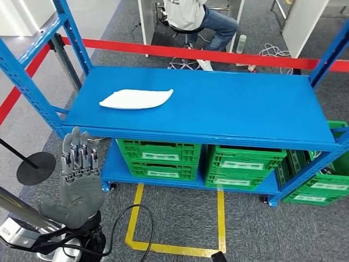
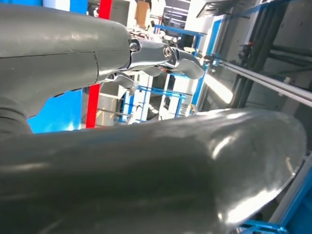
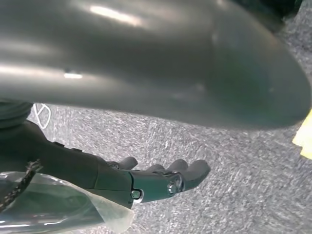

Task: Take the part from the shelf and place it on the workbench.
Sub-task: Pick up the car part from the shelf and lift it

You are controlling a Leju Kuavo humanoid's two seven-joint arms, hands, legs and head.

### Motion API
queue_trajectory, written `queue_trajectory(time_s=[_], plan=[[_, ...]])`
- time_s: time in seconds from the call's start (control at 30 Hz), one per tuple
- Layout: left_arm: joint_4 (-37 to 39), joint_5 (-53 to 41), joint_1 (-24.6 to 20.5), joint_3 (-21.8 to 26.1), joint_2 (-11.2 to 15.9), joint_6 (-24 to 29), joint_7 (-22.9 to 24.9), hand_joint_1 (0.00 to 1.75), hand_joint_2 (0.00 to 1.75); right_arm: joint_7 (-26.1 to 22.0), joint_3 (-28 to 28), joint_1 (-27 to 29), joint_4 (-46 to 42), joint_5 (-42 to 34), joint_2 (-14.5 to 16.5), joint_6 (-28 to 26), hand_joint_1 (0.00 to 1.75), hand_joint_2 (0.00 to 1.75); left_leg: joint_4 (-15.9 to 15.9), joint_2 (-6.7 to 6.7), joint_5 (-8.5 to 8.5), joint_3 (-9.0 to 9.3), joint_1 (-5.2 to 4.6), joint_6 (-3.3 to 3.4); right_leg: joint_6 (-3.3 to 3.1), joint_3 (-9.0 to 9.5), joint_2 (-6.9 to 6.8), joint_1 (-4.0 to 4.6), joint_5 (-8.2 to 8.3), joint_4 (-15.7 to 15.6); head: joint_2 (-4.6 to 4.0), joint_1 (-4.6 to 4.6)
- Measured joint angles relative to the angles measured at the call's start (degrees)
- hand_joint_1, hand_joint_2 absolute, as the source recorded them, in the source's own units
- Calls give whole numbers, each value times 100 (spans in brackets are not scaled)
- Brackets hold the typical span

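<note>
Looking from the head camera, I see the white part (image 1: 136,99) lying flat on the blue shelf (image 1: 247,109), toward its left end. My left hand (image 1: 79,183) is raised before the shelf, fingers straight, holding nothing. My right hand (image 3: 147,183) has its fingers extended over grey carpet, also holding nothing.

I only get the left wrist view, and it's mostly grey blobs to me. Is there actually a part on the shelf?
Observer: Yes, a flat white part lies on the blue shelf, on its top board, toward the left end.
Operator: Is the left hand touching it?
Observer: No. The left hand is raised in front of the shelf, below the board's front edge, fingers straight, holding nothing.
Operator: And the other hand?
Observer: The right hand hangs over grey carpet, fingers extended, empty.
</note>
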Motion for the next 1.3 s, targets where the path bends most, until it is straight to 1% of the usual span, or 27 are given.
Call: queue_trajectory(time_s=[0.07, 0.13, 0.17, 0.23, 0.27, 0.3, 0.33, 0.4, 0.43, 0.47, 0.5, 0.6, 0.63, 0.67, 0.73, 0.77, 0.8, 0.83, 0.9, 0.97, 1.0, 1.07, 1.13, 1.17, 1.23, 1.27, 1.3], plan=[[-1, 0, 0, -1, 0, 13, -1, 0, 0, -7, 1, 3, -1, 21, 1, -49, 0, 0, 4, 0, -1, 2, 14, -58, -78, 14, 4, -1, 35, -24, 0, 2], [-2, -1, -1, -1, 2, 23, -7, 0, 0, -6, 7, 1, -2, 50, 1, -83, 0, 0, 220, 5, -167, -78, 29, -125, -147, 29, -4, -21, 65, -54, 0, -20], [-2, -1, -1, -1, 4, 26, -9, 0, 0, 0, 11, -1, -2, 66, 1, -92, 0, 0, 488, 9, -336, -185, 41, -159, -171, 34, -11, -29, 70, -62, 0, -32], [-2, -1, 3, 1, 10, 29, -12, 0, 0, 17, 18, 1, -2, 89, -1, -99, 0, 0, 1209, 12, -690, -488, 64, -210, -194, 35, -19, -27, 66, -61, 0, -42], [-2, 0, 7, 2, 14, 30, -13, 0, 0, 22, 20, 3, -2, 95, -2, -100, 0, 0, 1464, 13, -768, -593, 73, -223, -196, 36, -21, -26, 65, -61, 0, -42], [-2, 0, 9, 3, 15, 31, -13, 0, 0, 26, 20, 4, -2, 96, -3, -101, 0, 0, 1530, 13, -737, -613, 79, -225, -196, 39, -21, -25, 64, -60, 0, -42], [-2, 0, 9, 3, 16, 31, -13, 0, 0, 27, 21, 4, -2, 96, -4, -102, 0, 0, 1380, 13, -604, -530, 82, -218, -195, 47, -17, -25, 63, -60, 0, -43], [-2, 0, 6, 3, 15, 31, -13, 0, 0, 27, 22, 3, -1, 98, -4, -102, 0, 0, 641, 14, -233, -158, 79, -170, -180, 67, -10, -23, 56, -60, 0, -41], [-2, -1, 4, 3, 15, 31, -13, 0, 0, 27, 22, 2, -1, 98, -4, -102, 0, 0, 297, 13, -126, 4, 69, -139, -159, 65, -6, -14, 50, -54, 0, -41], [-2, -1, 3, 3, 14, 31, -13, 0, 0, 27, 22, 0, -1, 99, -4, -102, 0, 0, 76, 12, -80, 103, 57, -109, -129, 57, -7, -9, 49, -52, 0, -37], [-2, -1, 3, 4, 14, 31, -14, 0, 0, 27, 22, -1, -1, 100, -4, -102, 0, 0, -11, 10, -93, 133, 43, -83, -95, 46, -10, -6, 52, -53, 0, -36], [-4, 0, 3, 3, 10, 31, -15, 0, 0, 39, 24, -7, -2, 101, -4, -88, 0, 0, -77, 11, -61, 136, 51, 8, 9, 3, -17, -17, 16, -27, 0, -32], [-7, -1, -2, 1, 7, 29, -15, 0, 0, 55, 24, -11, -1, 91, -4, -40, 0, 0, -103, 17, -44, 144, 64, 44, 33, -60, -16, -18, -72, 96, 0, -20], [-9, 0, -6, -3, 3, 26, -15, 0, 0, 68, 23, -13, -1, 65, -5, 50, 0, 0, -122, 25, -31, 149, 76, 70, 51, -184, -14, -21, -218, 342, 0, -9], [-11, 0, -13, -10, 0, 16, -14, 0, 0, 56, 21, 0, -1, -11, -14, 270, 0, 0, -121, 33, -31, 138, 70, 96, 77, -545, -14, -22, -559, 1087, 0, 16], [-11, 0, -12, -14, 0, 12, -14, 0, 0, 40, 19, 16, -1, -46, -20, 350, 0, 0, -120, 34, -32, 135, 68, 100, 87, -702, -14, -24, -647, 1394, 0, 20], [-11, 0, -11, -17, 0, 10, -13, 0, 0, 37, 17, 34, -1, -63, -26, 392, 0, 0, -118, 33, -33, 135, 66, 102, 95, -776, -14, -24, -630, 1520, 0, 23], [-11, 0, -10, -20, 0, 9, -13, 0, 0, 54, 16, 47, 0, -69, -33, 414, 0, 0, -116, 31, -35, 139, 66, 100, 97, -743, -15, -25, -507, 1422, 0, 26], [-11, 1, -17, -23, 0, 9, -3, 0, 0, 178, 15, 53, 0, -47, -48, 416, 0, 0, -106, 27, -50, 151, 67, 78, 88, -421, -18, -30, -120, 715, 0, 27], [-11, 12, -34, -25, 0, 0, 14, 0, 0, 366, 15, 52, -1, 14, -57, 369, 0, 0, -67, 23, -75, 139, 43, 24, 50, -107, -11, -27, 75, 101, 0, 25], [-11, 31, -45, -28, 1, -31, 17, 0, 0, 435, 15, 55, -1, 40, -60, 355, 0, 0, -57, 23, -90, 128, 33, -10, 17, -45, -5, -19, 71, -17, 0, 25], [-12, 69, -66, -54, 5, -151, -1, 0, 0, 456, 13, 67, -2, 46, -64, 410, 0, 0, -60, 25, -148, 121, 34, -81, -70, -25, 6, -10, 25, -32, 0, 21], [-20, 84, -77, -97, 8, -238, -24, 0, 0, 418, 10, 79, -2, 28, -67, 499, 0, 0, 82, 28, -289, 98, 51, -151, -146, 30, -1, -23, 16, -52, 0, 5], [-25, 83, -77, -112, 7, -238, -28, 0, 0, 404, 9, 81, -2, 19, -67, 524, 0, 0, 308, 29, -417, 15, 60, -184, -173, 69, -8, -35, 26, -61, 0, -6], [-29, 82, -65, -120, 7, -196, -29, 0, 0, 394, 8, 82, -1, 3, -67, 539, 0, 0, 1017, 28, -750, -331, 75, -232, -205, 113, -20, -31, 13, -58, 0, -30], [-28, 81, -58, -116, 9, -174, -24, 0, 0, 394, 8, 83, -1, -3, -68, 538, 0, 0, 1339, 28, -852, -518, 79, -243, -214, 125, -18, -26, -3, -57, 0, -27], [-28, 80, -52, -113, 10, -158, -19, 0, 0, 394, 7, 88, -1, -5, -69, 536, 0, 0, 1506, 28, -843, -638, 79, -241, -218, 141, -14, -19, -23, -55, 0, -29]])
